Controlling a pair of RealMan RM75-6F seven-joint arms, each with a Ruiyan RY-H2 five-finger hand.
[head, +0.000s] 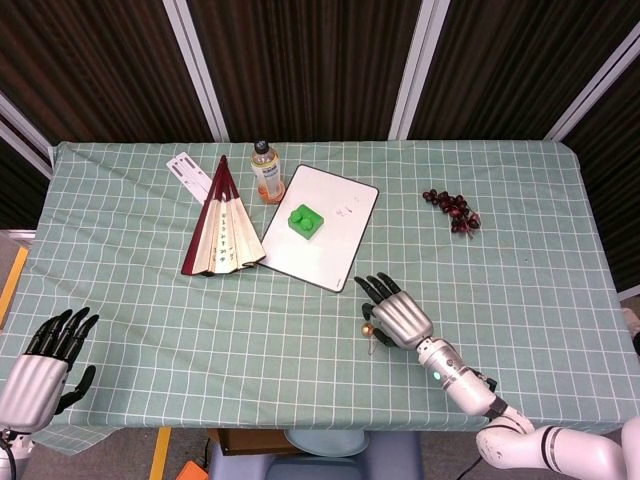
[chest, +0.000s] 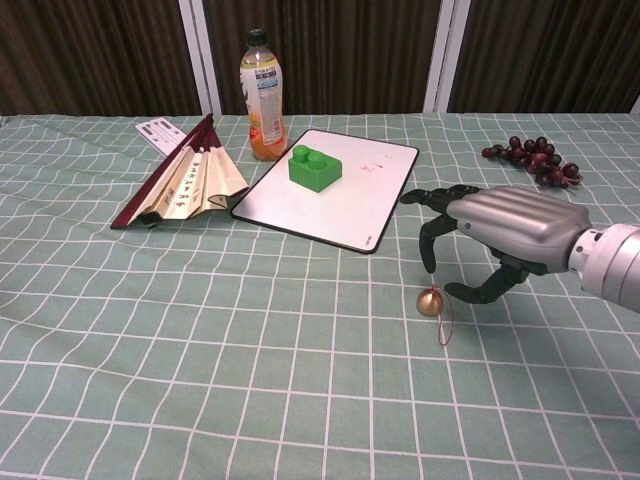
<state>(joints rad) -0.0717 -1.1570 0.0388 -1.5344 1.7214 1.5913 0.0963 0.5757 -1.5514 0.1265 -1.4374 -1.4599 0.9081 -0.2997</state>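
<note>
A: The fingers (chest: 432, 232) of the right hand (chest: 500, 228) are spread and curved downward, and they hold nothing. They hang just above the small brass bell (chest: 431, 301), and the thumb is low beside it, not touching as far as I can see.

B: Where does the bell lie?

A: On the bench (head: 150, 300), nearer to the front edge than to the back, a little right of the middle. Its thin red cord (chest: 445, 322) trails toward the front edge.

B: So which step is this?

A: I judge it is the approach, with the grasp not yet made. The next move would need the hand lower, and the thumb and a finger closing on the bell, which is small and round and could roll.

B: And the left hand?

A: The left hand (head: 42, 364) is open at the front left corner, holding nothing.

B: The surroundings?

A: A green checked cloth covers the bench. Toward the back edge are a folding fan (head: 221, 222), a bottle (head: 265, 171), a whiteboard (head: 325, 228) with a green block (head: 304, 220), and grapes (head: 452, 209) to the right. Dark curtains hang behind.
</note>
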